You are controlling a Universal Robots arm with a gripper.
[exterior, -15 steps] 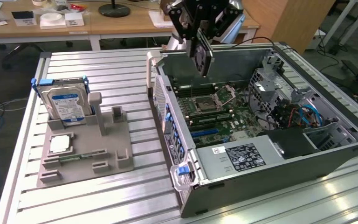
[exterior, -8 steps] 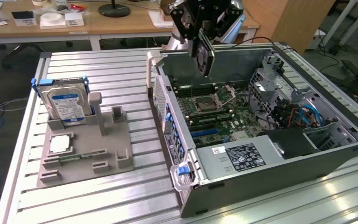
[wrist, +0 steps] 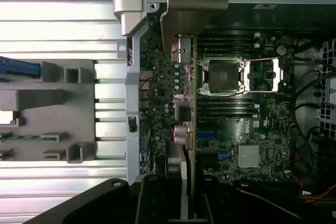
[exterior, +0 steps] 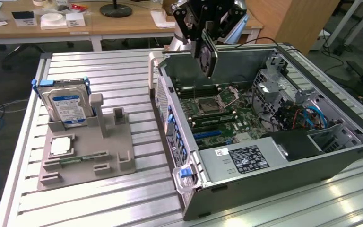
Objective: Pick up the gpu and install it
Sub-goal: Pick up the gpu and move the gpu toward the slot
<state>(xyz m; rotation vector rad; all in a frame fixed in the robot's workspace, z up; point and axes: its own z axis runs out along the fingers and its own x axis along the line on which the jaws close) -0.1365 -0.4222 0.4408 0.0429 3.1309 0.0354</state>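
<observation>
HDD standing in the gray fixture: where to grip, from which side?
Probably best to take the hard drive by its upper end, coming straight down and clamping the two broad faces. It stands on edge with its lower end seated in the gray fixture, and blue rails cover the narrow sides.

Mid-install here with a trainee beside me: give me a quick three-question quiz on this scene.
1. True or false: the gpu is seated in the motherboard.
2. In the exterior view, on which side does the hard drive stand? A left, B right, C centre.
3. What grips the gpu?
Key: 1 false, it hangs above the board; 2 A; 3 the end effector.
</observation>
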